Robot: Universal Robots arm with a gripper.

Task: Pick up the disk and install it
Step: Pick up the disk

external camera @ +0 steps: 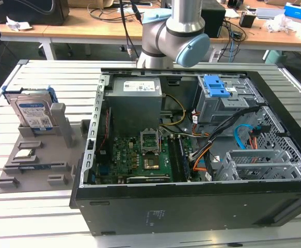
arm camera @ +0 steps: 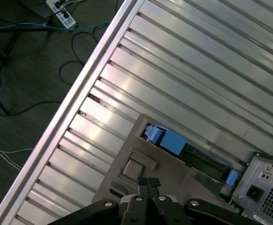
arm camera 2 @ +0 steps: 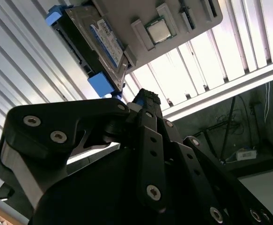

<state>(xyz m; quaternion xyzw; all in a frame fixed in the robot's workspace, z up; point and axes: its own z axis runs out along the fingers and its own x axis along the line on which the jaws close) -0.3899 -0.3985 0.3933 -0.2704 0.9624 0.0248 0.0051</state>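
Silver-bodied disk point(external camera: 33, 112) is standing on edge in the grey holder tray point(external camera: 47, 155) — sitting at nine o'clock from the open computer case point(external camera: 191, 212) in the exterior view, that view's left, label facing the camera, blue rails clipped to its sides. Gripper point(arm camera: 148, 183) is hovering above the tray, fingertips pressing together with nothing between them. In the first wrist view the disk's top edge is showing as a long dark strip between two blue ends, lying just ahead of the tips, past the processor chip point(arm camera: 134, 168) — and, by my reckoning, running slantwise to the finger pair rather than square. Nothing is touching the disk.
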